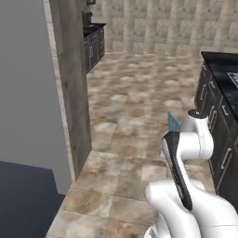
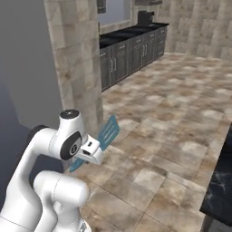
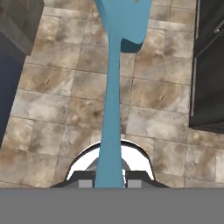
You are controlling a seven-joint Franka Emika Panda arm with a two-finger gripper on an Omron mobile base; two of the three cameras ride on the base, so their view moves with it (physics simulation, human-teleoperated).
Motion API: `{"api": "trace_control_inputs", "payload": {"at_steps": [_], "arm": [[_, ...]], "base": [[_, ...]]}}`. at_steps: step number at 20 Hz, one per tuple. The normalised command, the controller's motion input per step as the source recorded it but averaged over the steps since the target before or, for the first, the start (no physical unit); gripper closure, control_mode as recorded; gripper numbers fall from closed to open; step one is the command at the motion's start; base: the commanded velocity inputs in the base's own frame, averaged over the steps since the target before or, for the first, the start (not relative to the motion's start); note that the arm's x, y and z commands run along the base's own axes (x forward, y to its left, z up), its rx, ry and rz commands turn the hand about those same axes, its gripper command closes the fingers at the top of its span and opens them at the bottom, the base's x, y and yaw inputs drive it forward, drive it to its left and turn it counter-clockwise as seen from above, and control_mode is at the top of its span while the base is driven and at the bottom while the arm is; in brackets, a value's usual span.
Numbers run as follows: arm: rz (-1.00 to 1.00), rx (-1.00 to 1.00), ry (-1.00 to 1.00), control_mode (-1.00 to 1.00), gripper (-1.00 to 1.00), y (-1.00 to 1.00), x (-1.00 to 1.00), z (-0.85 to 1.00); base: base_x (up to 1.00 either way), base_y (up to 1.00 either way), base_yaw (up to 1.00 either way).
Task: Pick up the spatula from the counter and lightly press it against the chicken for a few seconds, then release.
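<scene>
My gripper [image 3: 109, 179] is shut on the handle of a blue spatula [image 3: 113, 100]. Its handle runs up the hand view to the wide blade at the top edge. In the right base view the spatula [image 2: 108, 131] sticks out beyond the hand, blade up and to the right, over the tiled floor. In the left base view only its blue tip [image 1: 173, 122] peeks out behind the arm's upper joint. The spatula hangs in the air above the floor, touching nothing else.
A stone-clad pillar [image 1: 72, 83] stands to the left with a grey wall beside it. Dark cabinets with a black counter [image 1: 223, 62] line the right side. More dark cabinets [image 2: 131, 50] run along the left side beyond the pillar. Open tiled floor [image 1: 139, 97] lies between.
</scene>
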Motion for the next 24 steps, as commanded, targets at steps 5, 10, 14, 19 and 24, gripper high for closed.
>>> {"api": "trace_control_inputs", "payload": {"at_steps": [5, 10, 14, 19, 24], "arm": [[0.0, 0.0, 0.0, 1.0, 1.0, 0.0, 0.0, 0.0], [0.0, 0.0, 0.0, 1.0, 1.0, 0.0, 0.0, 0.0], [0.0, 0.0, 0.0, 1.0, 1.0, 0.0, 0.0, 0.0], [0.0, 0.0, 0.0, 1.0, 1.0, 0.0, 0.0, 0.0], [0.0, 0.0, 0.0, 1.0, 1.0, 0.0, 0.0, 0.0]], "base": [[0.98, 0.19, -0.32], [0.89, 0.32, -0.35], [0.65, 0.25, -0.41], [0.68, 0.19, -0.4], [0.88, 0.38, -0.26]]}}
